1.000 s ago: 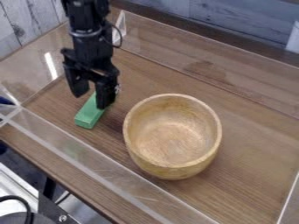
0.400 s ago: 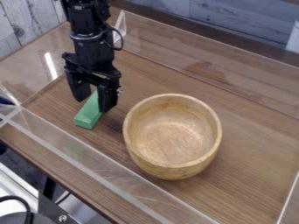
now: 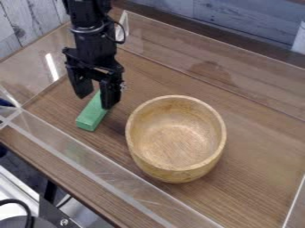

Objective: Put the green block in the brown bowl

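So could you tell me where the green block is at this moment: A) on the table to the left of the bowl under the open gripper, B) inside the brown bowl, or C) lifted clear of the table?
A: the green block lies on the table left of the empty brown bowl, with the open gripper just above it.

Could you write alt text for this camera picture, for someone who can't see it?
A black robot pincer hangs open, pointing down over one end of a green block lying on a wooden table. To the block's right sits an empty brown wooden bowl.
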Motion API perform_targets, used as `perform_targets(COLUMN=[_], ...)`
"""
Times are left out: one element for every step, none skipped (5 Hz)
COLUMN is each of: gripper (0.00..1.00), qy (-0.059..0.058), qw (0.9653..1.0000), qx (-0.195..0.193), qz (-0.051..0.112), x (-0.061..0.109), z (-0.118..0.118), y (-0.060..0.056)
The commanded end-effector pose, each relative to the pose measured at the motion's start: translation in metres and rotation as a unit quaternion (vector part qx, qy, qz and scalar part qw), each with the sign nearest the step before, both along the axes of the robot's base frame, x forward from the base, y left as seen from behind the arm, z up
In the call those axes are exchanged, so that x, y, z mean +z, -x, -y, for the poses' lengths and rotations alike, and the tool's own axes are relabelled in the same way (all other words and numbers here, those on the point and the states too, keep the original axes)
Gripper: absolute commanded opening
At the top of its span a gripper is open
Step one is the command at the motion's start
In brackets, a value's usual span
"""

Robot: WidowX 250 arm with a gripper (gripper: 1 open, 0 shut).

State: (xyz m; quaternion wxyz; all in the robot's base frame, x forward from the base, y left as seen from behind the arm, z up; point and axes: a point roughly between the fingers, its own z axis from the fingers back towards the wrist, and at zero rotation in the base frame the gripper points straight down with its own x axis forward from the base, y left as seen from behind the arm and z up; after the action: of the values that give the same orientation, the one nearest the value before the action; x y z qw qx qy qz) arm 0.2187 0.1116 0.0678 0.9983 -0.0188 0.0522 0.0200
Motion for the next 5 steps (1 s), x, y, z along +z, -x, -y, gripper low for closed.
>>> perform_targets(gripper=[1.00,1.00,1.00,1.00,1.00], qy=[-0.018,-0.018,-0.017,-0.016,-0.016], qw=[0.9992,0.9992,0.9993,0.9994,0.9994], qx=[0.003,0.003,0.003,0.003,0.003], qz=[0.036,0.036,0.034,0.032,0.031], x=[0.014,0.010,0.006,0.002,0.001], z=[-0.007,-0.007,-0.007,-0.007,-0.007], y=[-0.010,-0.010,-0.010,-0.008,-0.008])
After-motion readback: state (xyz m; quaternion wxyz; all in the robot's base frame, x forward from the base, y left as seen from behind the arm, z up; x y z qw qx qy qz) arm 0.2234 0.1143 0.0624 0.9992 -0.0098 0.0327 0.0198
